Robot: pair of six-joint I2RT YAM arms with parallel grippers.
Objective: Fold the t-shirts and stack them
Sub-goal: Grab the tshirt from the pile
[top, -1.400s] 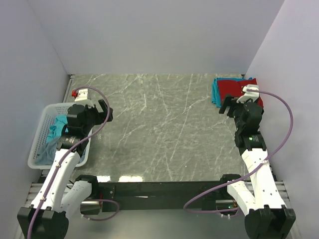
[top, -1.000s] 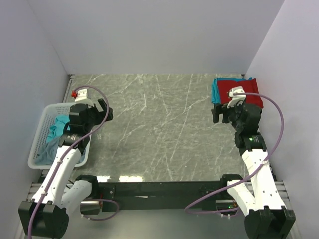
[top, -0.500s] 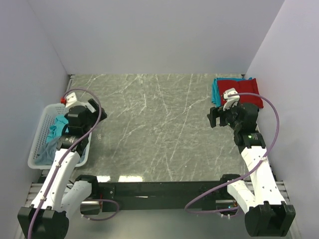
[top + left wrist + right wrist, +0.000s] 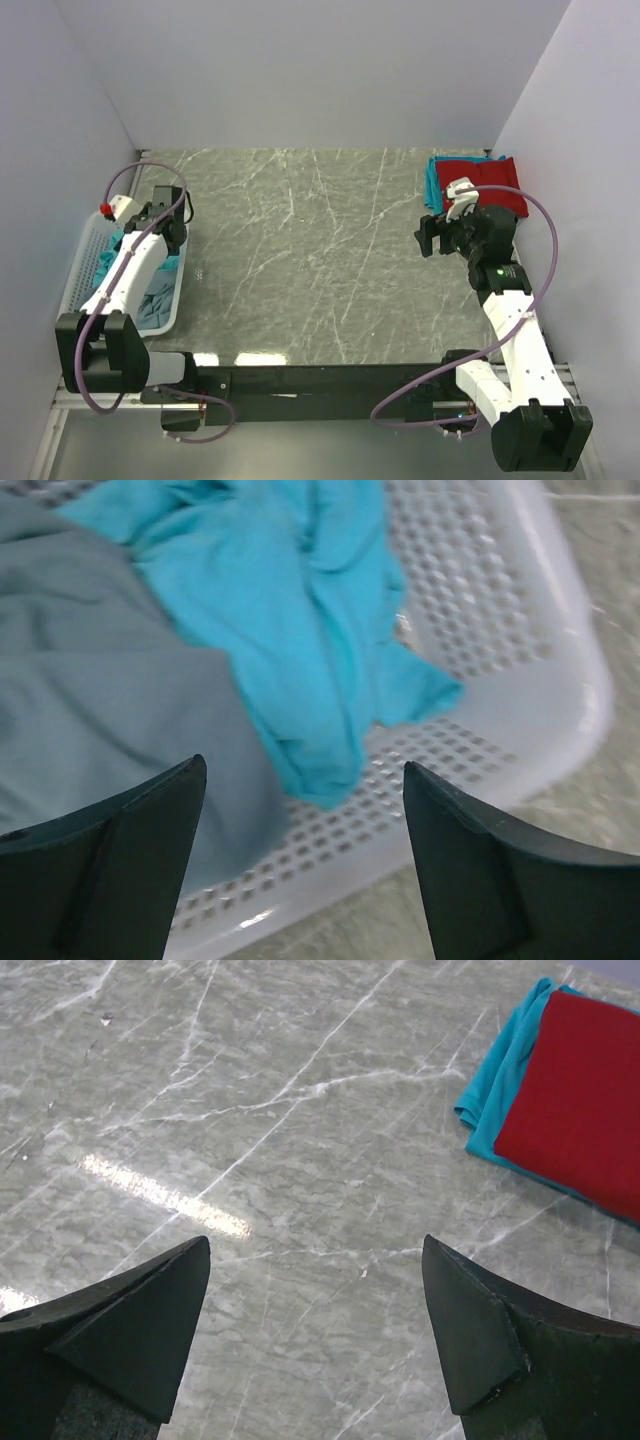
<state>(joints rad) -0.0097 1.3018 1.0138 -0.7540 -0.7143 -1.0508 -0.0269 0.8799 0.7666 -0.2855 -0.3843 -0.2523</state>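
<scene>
Snag risk: left gripper [image 4: 302,768], jaws wide and empty, hovers over the basket [image 4: 545,670] where the crumpled teal tee [image 4: 300,630] overlaps the grey tee [image 4: 100,710], so a deep pinch could grab both or the mesh; right gripper [image 4: 315,1242], also wide and empty, hangs above the table [image 4: 200,1080], with the red tee [image 4: 585,1110] folded on another teal tee [image 4: 500,1075] at the far right corner.

The worktop [image 4: 250,1160] looks like polished grey veined stone, glossy enough to mirror a light. The basket [image 4: 500,630] is white perforated plastic. The teal t-shirt [image 4: 290,630], blue-grey t-shirt [image 4: 100,700] and red t-shirt [image 4: 585,1090] are soft matt cloth. The blurred jaws seem to be dark matt plastic.
</scene>
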